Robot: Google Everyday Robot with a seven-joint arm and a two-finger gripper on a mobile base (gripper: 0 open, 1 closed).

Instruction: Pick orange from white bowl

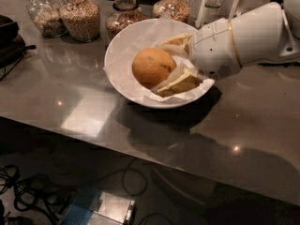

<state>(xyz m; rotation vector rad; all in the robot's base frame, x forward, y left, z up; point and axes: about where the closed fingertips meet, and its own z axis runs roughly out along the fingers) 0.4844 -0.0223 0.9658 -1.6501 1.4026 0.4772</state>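
The orange [153, 67] is round with a few dark specks. It is held over the white bowl [123, 81], which is lined with crumpled white paper and stands on the grey counter. My gripper [169, 63] comes in from the right on a white arm. Its cream fingers [180, 82] are shut on the orange, one above it and one below. The orange looks lifted above the bowl's floor.
Several glass jars [79, 14] of grains and nuts stand in a row behind the bowl. A dark object [9, 36] sits at the counter's left edge. The counter's front edge runs below, with cables on the floor [28, 196].
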